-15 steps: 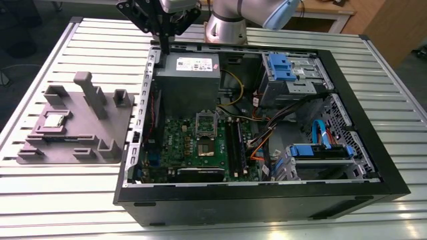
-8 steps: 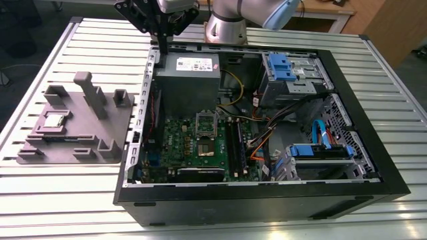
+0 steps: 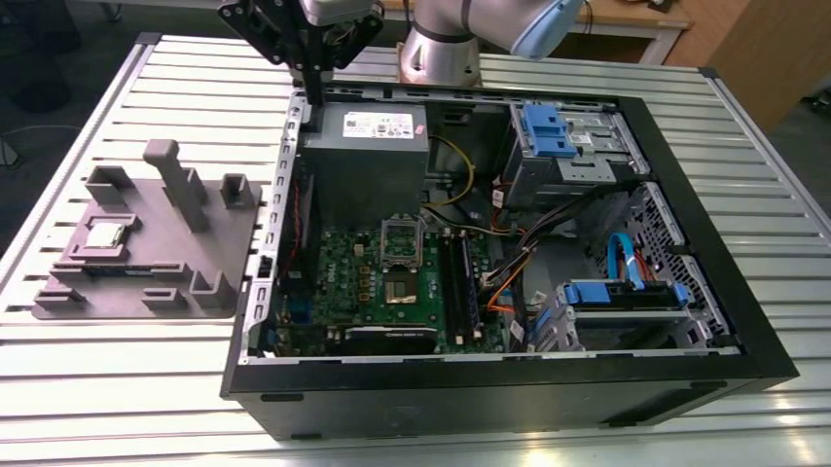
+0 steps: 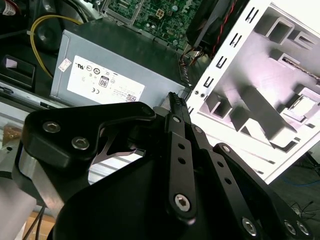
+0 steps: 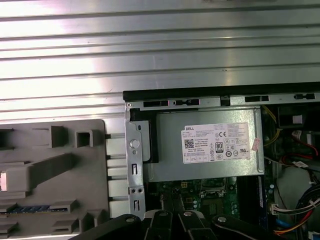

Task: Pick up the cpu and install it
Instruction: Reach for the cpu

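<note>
**Exterior view: end effector clenched and empty above the case, cpu on the holder plate**

In the exterior view the end effector [image 3: 310, 92] is seen raised over the far left corner of the open computer case [image 3: 520, 394], just above the grey power supply [image 3: 368, 146]. Its jaws are pressed together and nothing is held between them. This is also shown in the second wrist view, where the ribbed fingertips [image 4: 174, 99] are closed on each other.

The cpu [image 3: 104, 236] is lying flat in a recess of the grey holder plate [image 3: 214, 263]. The plate is placed on the slatted metal worktop [image 3: 117, 389], beside the case at the exterior view's left. The cpu is well apart from the end effector and is not touched by it.

Inside the case the green motherboard [image 3: 389, 282] is found on the near side of the power supply. A square socket [image 3: 400, 236] is seen near the middle of the motherboard.
</note>
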Robot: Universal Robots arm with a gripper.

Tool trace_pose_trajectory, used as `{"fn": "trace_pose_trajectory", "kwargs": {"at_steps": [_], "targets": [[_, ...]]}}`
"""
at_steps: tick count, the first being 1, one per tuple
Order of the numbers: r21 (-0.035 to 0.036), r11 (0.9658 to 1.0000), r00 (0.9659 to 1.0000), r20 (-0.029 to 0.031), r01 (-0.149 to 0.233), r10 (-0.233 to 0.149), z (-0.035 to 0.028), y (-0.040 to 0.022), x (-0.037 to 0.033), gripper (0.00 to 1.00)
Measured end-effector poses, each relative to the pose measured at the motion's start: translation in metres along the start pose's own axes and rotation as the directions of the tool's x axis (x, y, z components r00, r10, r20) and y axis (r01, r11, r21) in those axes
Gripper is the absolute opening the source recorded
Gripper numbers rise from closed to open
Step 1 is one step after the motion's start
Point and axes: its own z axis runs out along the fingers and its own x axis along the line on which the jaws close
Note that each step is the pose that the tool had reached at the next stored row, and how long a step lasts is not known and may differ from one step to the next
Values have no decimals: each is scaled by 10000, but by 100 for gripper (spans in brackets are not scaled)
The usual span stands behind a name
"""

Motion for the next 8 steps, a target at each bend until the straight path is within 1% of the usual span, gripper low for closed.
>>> {"fn": "trace_pose_trajectory", "kwargs": {"at_steps": [8], "targets": [[0, 10000, 10000, 0, 0, 0, 1, -1, 18, 11]]}}
